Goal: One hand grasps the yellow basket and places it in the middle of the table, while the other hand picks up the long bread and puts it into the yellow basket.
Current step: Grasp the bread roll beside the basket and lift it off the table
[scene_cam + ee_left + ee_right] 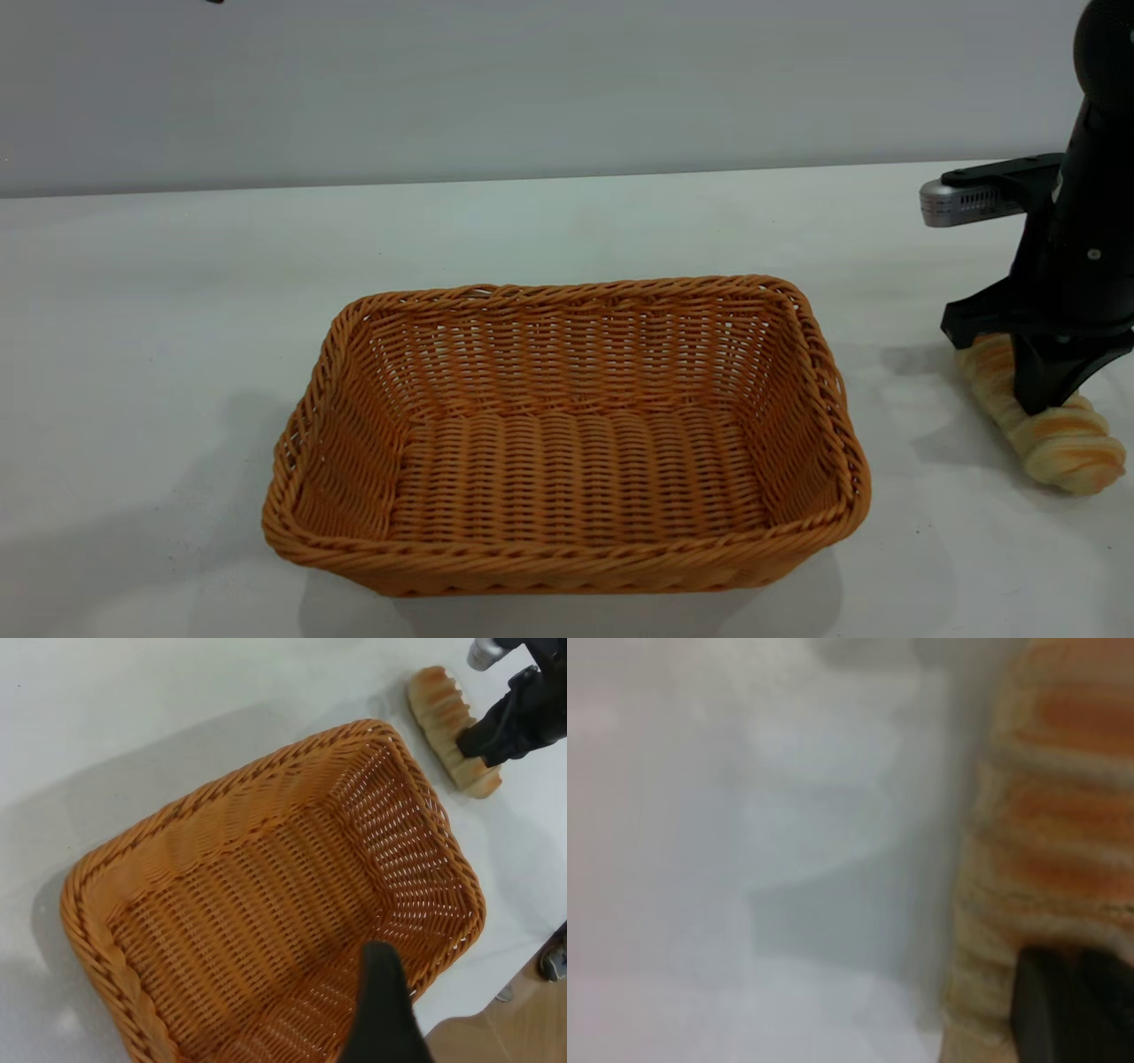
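Note:
The yellow basket [567, 443] stands empty in the middle of the table [177, 292]; it also shows in the left wrist view [266, 904]. The long bread [1059, 434] lies on the table to the basket's right. My right gripper [1041, 390] is down over the bread's middle, jaws closed on its sides, and the loaf still rests on the table. The bread fills the edge of the right wrist view [1054, 842]. My left gripper [383, 1010] hangs above the basket, apart from it, and is out of the exterior view.
A grey wall runs behind the table. White tabletop lies between the basket's right rim [833, 390] and the bread. In the left wrist view the table's edge and a wooden floor [505, 1028] show beyond the basket.

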